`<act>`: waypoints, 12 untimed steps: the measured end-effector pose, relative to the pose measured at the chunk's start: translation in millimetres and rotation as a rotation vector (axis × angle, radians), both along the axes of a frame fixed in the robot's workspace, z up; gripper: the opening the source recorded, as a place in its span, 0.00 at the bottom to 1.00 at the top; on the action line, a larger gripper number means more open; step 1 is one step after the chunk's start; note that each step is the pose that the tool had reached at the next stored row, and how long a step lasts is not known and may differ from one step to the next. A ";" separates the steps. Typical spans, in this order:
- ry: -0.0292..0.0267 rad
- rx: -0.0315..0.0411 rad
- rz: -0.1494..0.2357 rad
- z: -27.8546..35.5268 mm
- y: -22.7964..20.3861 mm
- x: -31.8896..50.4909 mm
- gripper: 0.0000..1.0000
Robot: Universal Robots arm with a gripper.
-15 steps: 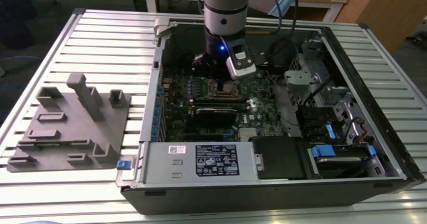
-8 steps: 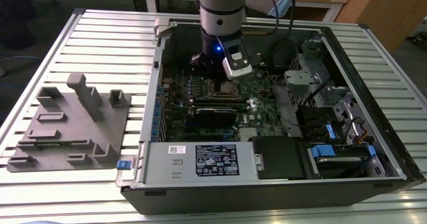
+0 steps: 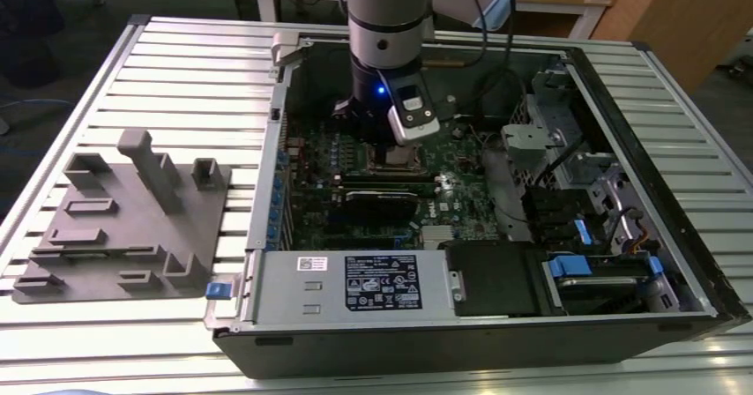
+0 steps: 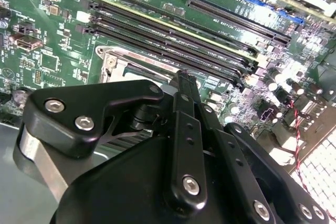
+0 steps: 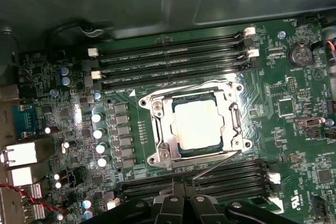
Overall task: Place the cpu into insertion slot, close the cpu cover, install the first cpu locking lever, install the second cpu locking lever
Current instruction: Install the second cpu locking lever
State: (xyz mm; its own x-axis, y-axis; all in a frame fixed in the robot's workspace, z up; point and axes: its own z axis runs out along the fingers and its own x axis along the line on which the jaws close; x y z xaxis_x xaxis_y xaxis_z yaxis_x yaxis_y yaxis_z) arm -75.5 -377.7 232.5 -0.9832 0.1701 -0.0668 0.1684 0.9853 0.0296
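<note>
The cpu (image 5: 198,124), a pale silver square, lies in the insertion slot (image 5: 156,159). The cpu cover (image 5: 234,124), a metal frame with a window, lies flat over it. A thin wire locking lever (image 5: 215,165) slants out from the socket's edge toward my gripper (image 5: 182,184). Another lever (image 5: 194,88) runs along the opposite edge. My black fingers are together, with the slanting lever's end right beside the tips. In the exterior view the gripper (image 3: 405,145) hangs just above the socket (image 3: 389,160) inside the open case. The second wrist view has the gripper (image 4: 181,77) over the socket's metal rim (image 4: 112,59).
Long black memory slots (image 5: 173,56) flank the socket on two sides (image 5: 236,178). A black card (image 3: 379,203), a power supply box (image 3: 353,280) and drive bays (image 3: 588,192) crowd the case. A grey fixture (image 3: 130,219) sits on the table at the exterior view's left.
</note>
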 end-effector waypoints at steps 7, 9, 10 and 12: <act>0.0002 -0.0005 0.000 -4.0 -0.1 -2.2 0.11; 0.0001 -0.0011 0.000 -4.1 -0.1 -2.2 0.11; 0.0001 -0.0011 0.000 -4.1 0.0 -2.2 0.11; 0.0000 -0.0016 0.000 -4.1 -0.1 -2.2 0.11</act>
